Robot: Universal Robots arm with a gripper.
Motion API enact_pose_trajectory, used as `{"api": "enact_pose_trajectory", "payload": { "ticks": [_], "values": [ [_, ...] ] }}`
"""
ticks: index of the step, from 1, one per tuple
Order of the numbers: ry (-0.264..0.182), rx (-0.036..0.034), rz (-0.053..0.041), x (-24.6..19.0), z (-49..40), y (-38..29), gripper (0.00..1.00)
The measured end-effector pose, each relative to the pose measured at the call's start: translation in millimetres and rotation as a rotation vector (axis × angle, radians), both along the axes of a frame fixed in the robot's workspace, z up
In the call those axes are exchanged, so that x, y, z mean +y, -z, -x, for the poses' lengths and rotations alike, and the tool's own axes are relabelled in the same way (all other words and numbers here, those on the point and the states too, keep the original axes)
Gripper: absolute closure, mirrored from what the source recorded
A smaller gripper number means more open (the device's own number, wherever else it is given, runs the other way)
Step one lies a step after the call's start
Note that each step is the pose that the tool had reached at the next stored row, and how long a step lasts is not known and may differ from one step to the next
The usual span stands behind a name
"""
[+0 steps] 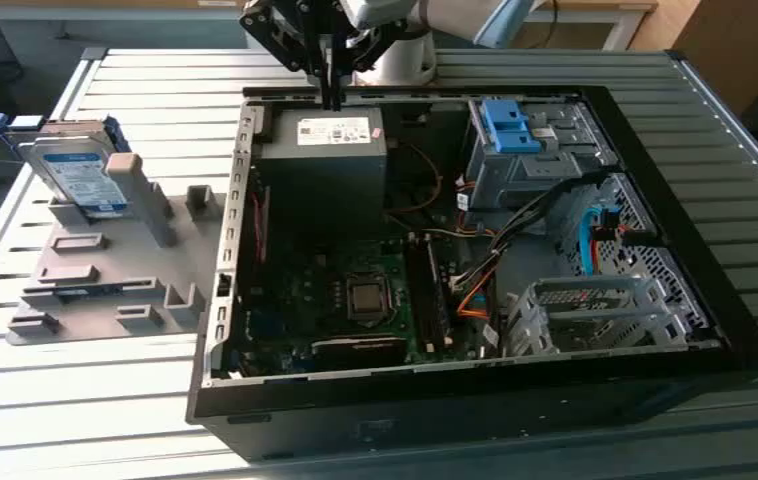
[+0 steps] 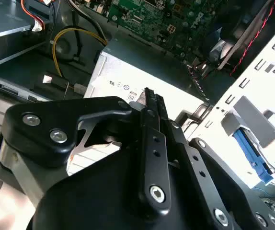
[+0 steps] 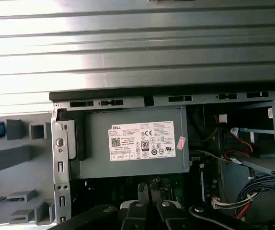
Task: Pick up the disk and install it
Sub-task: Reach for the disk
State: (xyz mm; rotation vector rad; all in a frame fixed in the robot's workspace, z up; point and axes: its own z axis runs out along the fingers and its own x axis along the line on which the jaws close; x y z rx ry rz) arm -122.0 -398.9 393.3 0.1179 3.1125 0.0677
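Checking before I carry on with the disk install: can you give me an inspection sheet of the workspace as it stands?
Surface: slatted metal table, carrying an open computer case and a grey fixture.
Job's things: disk stands on edge in the fixture, at the exterior view's left of the case, ungripped.
Clutter: bare blue bracket in the case's drive bay; power supply with white sticker.
End effector: shut, empty, above the case's edge beside the power supply.
Cables: orange, blue and black, loose inside the case.
Surroundings: wooden furniture beyond the table.
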Motion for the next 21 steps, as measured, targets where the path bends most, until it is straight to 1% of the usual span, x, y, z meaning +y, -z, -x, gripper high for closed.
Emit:
{"api": "enact_pose_trajectory", "payload": {
  "ticks": [6,21],
  "values": [
    [0.000,0.0000,0.0001,0.0,0.3,0.0,0.84],
    [0.000,0.0000,0.0000,0.0,6.3,0.0,0.84]
  ]
}}
